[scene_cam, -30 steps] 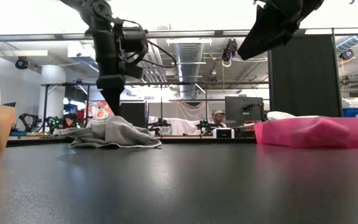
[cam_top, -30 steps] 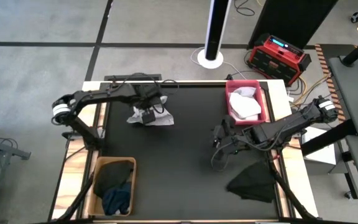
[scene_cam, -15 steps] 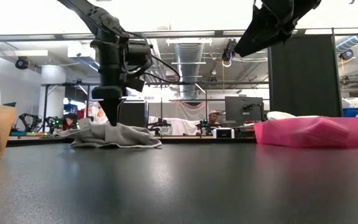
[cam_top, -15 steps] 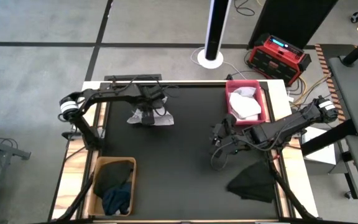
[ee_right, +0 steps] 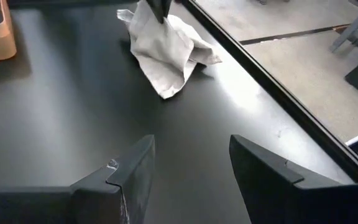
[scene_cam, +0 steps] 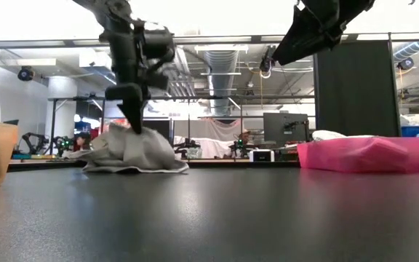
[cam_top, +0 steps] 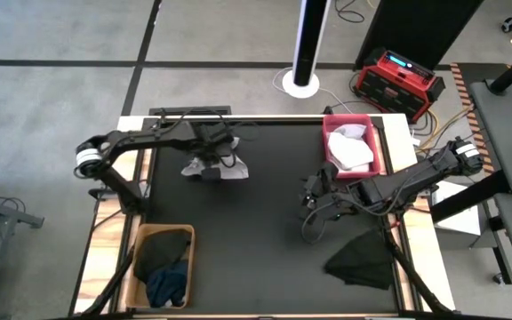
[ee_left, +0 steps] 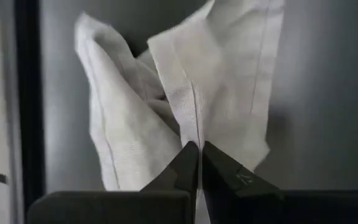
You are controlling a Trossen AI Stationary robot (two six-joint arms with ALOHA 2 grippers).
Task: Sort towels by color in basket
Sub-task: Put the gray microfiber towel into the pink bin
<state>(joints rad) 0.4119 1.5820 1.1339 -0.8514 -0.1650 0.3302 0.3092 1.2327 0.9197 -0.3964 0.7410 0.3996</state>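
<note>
At worktop's far-left: light grey towel (cam_top: 223,167) — pinched between left gripper (ee_left: 199,163) jaws, hanging directly beneath; right gripper (ee_right: 188,163) — jaws apart, empty, well away.

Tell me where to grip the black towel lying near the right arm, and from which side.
The black towel lies flat, spread on the table near its front right corner, so there is no raised fold. Probably best: come straight down with the open right gripper and pinch the pointed edge nearest it, gathering cloth into a ridge.
</note>
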